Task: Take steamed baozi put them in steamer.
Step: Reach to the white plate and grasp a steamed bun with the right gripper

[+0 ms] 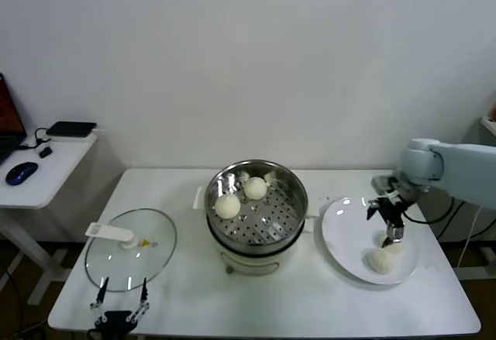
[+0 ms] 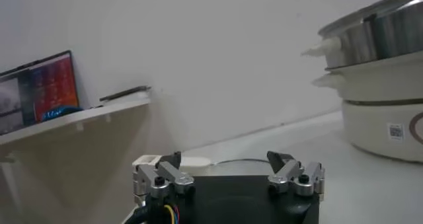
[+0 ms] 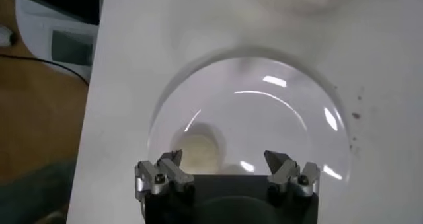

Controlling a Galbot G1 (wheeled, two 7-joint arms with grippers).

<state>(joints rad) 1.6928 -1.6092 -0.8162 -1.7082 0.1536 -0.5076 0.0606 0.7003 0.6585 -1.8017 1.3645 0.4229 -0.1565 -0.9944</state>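
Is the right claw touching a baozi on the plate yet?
No. The head view puts the open right claw above the baozi on the plate; the right wrist view shows empty fingers.

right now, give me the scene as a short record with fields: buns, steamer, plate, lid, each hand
buns in steamer: two clearly seen, one on the robot's left side, one toward the back
buns on plate: two, touching, at the near edge
steamer: table centre, uncovered
plate: on the robot's right of the steamer
glass lid: flat on the table, on the robot's left of the steamer
right hand: open, above the plate, holding nothing
left hand: open, at the near table edge by the lid, idle
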